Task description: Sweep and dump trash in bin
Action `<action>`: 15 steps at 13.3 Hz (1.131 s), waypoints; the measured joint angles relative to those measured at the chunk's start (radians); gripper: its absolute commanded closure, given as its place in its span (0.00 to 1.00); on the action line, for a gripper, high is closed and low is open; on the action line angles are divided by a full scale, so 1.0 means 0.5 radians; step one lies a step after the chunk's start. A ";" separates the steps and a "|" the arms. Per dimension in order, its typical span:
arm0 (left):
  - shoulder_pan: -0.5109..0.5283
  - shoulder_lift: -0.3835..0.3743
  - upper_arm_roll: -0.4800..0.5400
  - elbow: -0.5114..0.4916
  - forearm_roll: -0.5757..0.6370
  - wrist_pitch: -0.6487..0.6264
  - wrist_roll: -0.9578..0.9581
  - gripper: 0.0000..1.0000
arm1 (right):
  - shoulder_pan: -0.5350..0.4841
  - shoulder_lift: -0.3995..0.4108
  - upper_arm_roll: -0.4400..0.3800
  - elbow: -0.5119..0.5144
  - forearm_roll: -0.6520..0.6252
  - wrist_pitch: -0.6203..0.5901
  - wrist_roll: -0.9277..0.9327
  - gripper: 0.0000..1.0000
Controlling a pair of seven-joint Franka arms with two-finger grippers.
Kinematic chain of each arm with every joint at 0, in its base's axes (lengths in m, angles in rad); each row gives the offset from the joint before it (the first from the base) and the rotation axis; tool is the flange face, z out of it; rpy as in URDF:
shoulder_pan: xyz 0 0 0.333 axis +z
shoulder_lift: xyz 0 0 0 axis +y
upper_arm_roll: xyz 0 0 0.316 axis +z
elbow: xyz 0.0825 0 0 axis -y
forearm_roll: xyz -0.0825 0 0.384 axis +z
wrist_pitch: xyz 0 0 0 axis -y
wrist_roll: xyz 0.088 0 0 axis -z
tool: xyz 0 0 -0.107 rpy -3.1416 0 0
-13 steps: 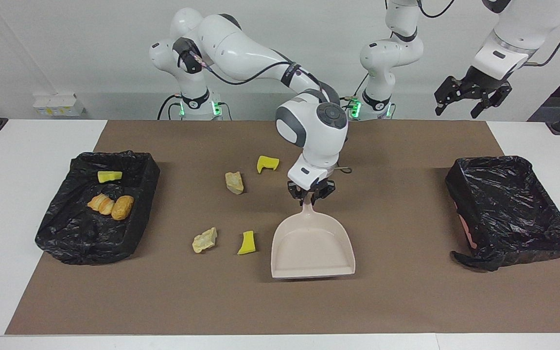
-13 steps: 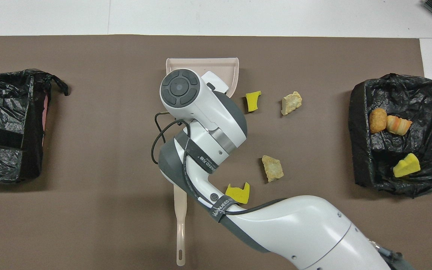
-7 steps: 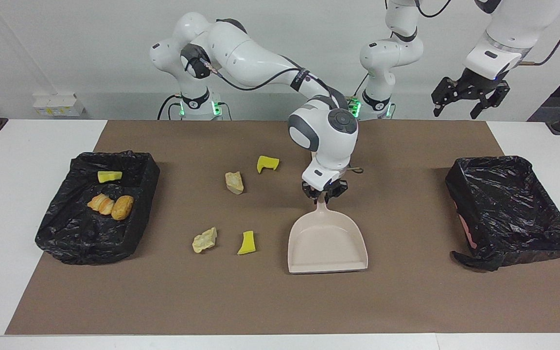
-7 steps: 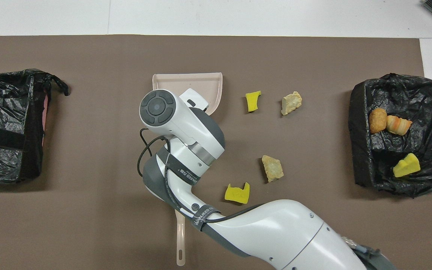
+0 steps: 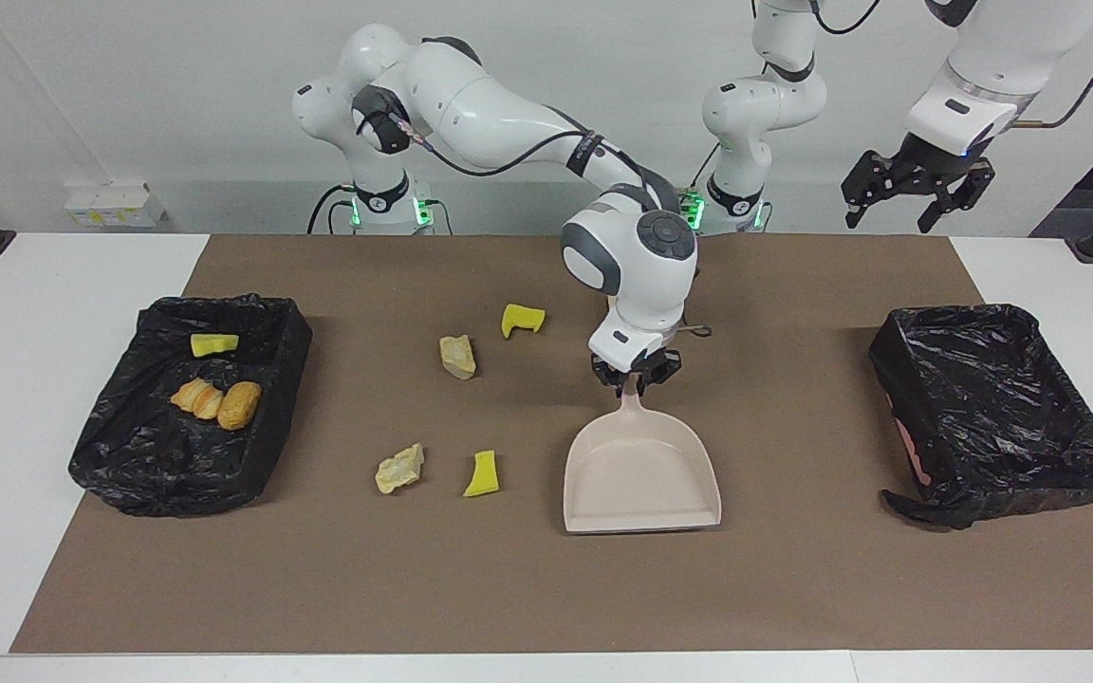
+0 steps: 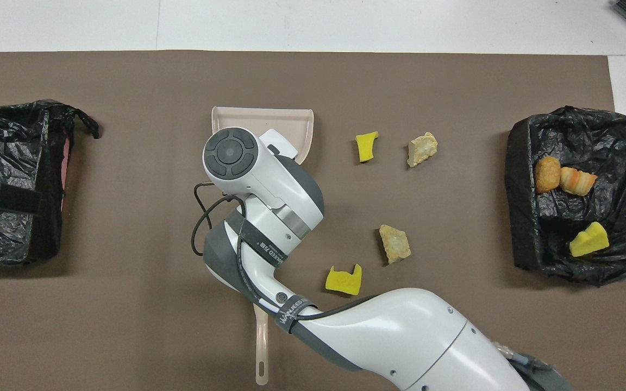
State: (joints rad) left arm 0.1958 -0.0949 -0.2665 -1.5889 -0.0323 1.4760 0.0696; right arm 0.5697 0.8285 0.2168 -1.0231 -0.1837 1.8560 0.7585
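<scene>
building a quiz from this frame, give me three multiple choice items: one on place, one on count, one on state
1. Where is the right pincer?
A. at the dustpan handle
B. in a bin
C. on a scrap

2. How many scraps lie on the mat, outside the bins?
A. two
B. four
C. seven

3. What is in the bin at the left arm's end?
A. three scraps
B. the dustpan
C. no scraps seen

Key: 1 A, its fingers close on the handle top. 2 B, two yellow and two beige pieces lie there. 3 C, only black liner shows; the three binned scraps are in the other bin.
</scene>
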 measured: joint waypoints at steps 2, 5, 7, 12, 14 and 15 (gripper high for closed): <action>0.001 -0.001 0.009 0.000 0.002 0.000 -0.002 0.00 | -0.022 -0.033 -0.001 0.008 0.000 0.000 0.000 0.51; 0.015 -0.001 0.044 0.000 0.003 0.000 -0.002 0.00 | -0.040 -0.065 -0.001 0.007 0.002 0.000 0.000 0.36; 0.016 -0.001 0.052 0.000 0.003 0.000 -0.002 0.00 | -0.063 -0.089 -0.002 0.008 0.006 0.000 0.001 0.22; 0.016 -0.001 0.050 0.000 0.004 0.000 -0.002 0.00 | -0.323 -0.452 -0.009 -0.186 0.013 -0.028 0.051 0.10; 0.016 -0.001 0.050 0.000 0.004 0.000 -0.002 0.00 | -0.460 -0.654 -0.010 -0.351 0.016 -0.041 0.051 0.02; 0.016 -0.001 0.050 0.000 0.004 0.000 -0.002 0.00 | -0.520 -0.747 -0.010 -0.431 0.016 -0.047 0.051 0.00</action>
State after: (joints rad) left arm 0.2038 -0.0952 -0.2414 -1.5889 -0.0304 1.4760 0.0688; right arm 0.3097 0.4549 0.2116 -1.2387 -0.1758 1.8323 0.7841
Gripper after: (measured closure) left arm 0.000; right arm 0.062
